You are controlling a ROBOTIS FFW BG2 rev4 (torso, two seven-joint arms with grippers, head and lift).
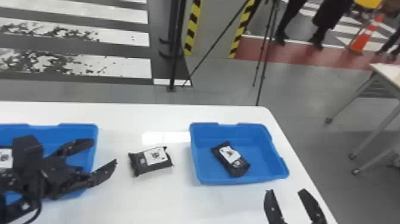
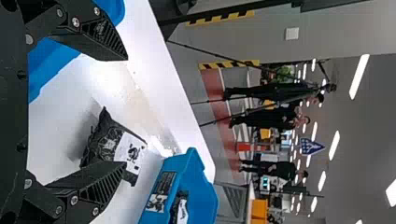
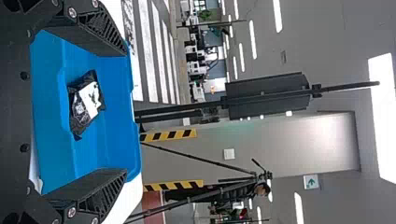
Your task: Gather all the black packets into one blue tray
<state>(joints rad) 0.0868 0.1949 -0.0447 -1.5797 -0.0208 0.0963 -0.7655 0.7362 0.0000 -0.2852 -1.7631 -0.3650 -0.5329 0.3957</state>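
Left gripper [image 1: 105, 151] and right gripper [image 1: 286, 190] both wide and empty, we're likely between grasps and should next pinch the black packet [image 1: 151, 161] on the white table [image 1: 178, 202].

Green arrow [image 3: 310, 182] on white sign [image 3: 317, 177]; packet labels [image 1: 156, 156] illegible.

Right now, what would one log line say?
Left pincer open by left tray | right pincer open by right tray | packets: one on table between trays, one in left, one in right

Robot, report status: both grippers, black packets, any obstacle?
Left gripper, right gripper open. One packet on table between trays, one in right tray. Left arm partly blocks left tray and packet inside.
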